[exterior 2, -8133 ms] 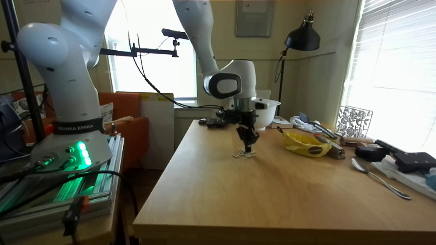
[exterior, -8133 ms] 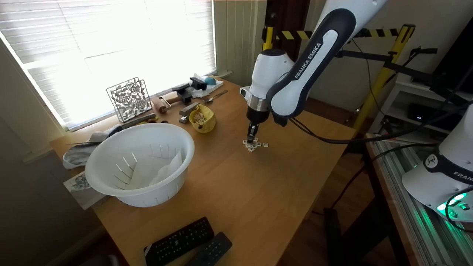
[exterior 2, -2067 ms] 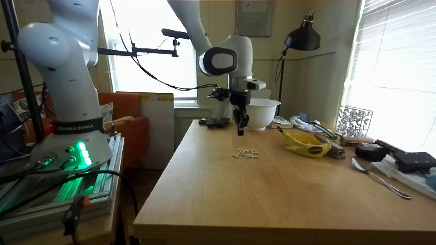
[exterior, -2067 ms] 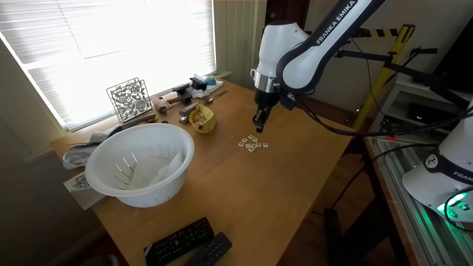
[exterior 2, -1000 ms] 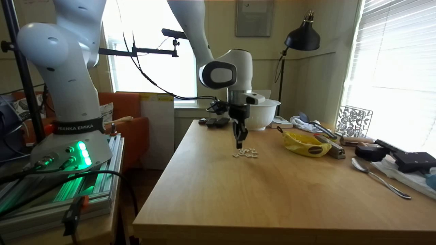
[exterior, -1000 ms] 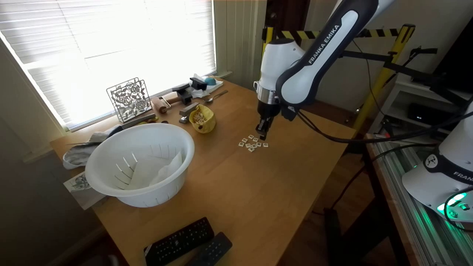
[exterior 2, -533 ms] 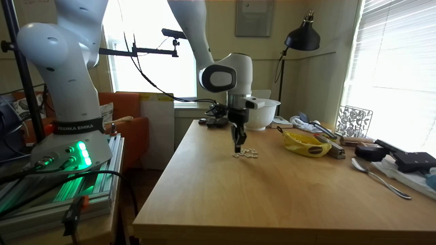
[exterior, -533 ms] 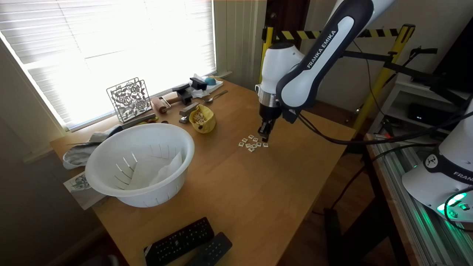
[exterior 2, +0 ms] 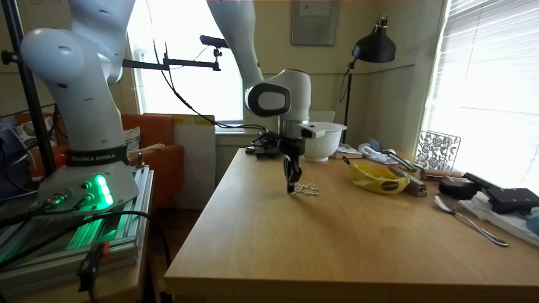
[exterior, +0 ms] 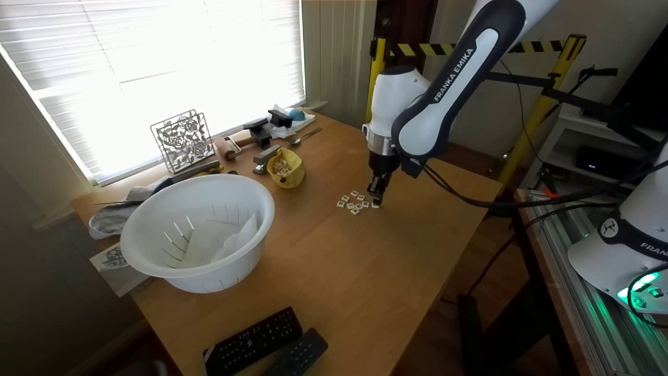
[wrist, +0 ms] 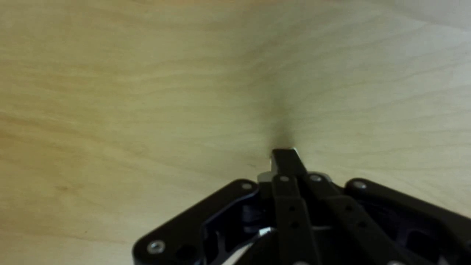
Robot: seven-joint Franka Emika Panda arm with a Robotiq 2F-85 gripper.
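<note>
At the right of centre in an exterior view, the black hand [exterior: 377,201] is pointing down towards the worktop [exterior: 334,271], its jaws closed against each other. The tip is standing right at the rightmost letter tile [exterior: 375,206]; in the wrist view a pale edge is peeping out past the tip, though whether the two are touching is hard to tell. The other letter tiles [exterior: 359,207] are lying scattered just to the left, near mid-frame. Higher and further left, a yellow pouch [exterior: 292,178] is holding pale pieces [exterior: 282,167]. A white bowl [exterior: 224,279] is standing at lower left, and two black remotes [exterior: 254,340] are lying at the bottom edge
</note>
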